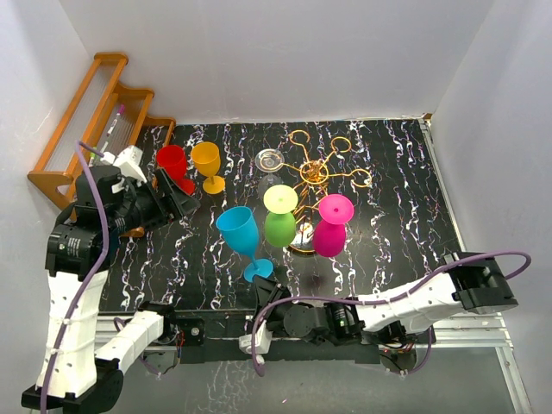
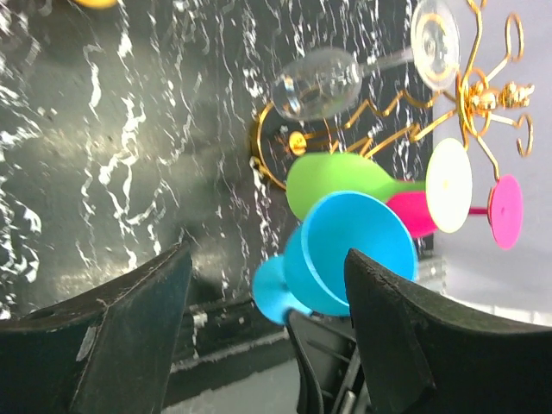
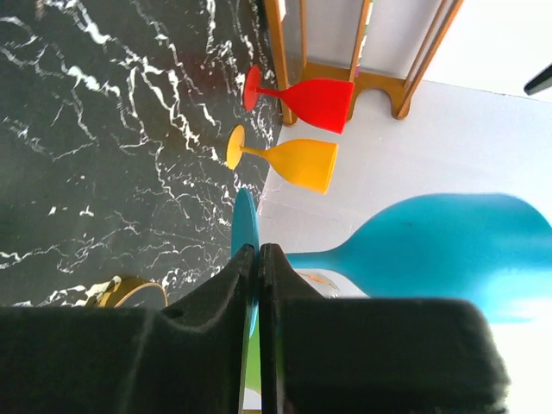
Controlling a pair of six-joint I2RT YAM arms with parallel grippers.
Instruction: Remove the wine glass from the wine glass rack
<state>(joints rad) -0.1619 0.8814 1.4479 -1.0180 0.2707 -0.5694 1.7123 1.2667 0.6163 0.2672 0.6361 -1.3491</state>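
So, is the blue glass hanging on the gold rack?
No, the blue glass is held by its foot above the black table, beside the gold rack.

Blue wine glass [image 1: 238, 229] upright beside gold rack [image 1: 314, 173].

Blue wine glass [image 1: 238, 231] is held upright near the wine glass rack [image 1: 315, 172].

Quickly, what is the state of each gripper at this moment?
Left gripper: open wide, holding nothing.
Right gripper: closed, fingers pressed together, holding the blue glass by its foot.
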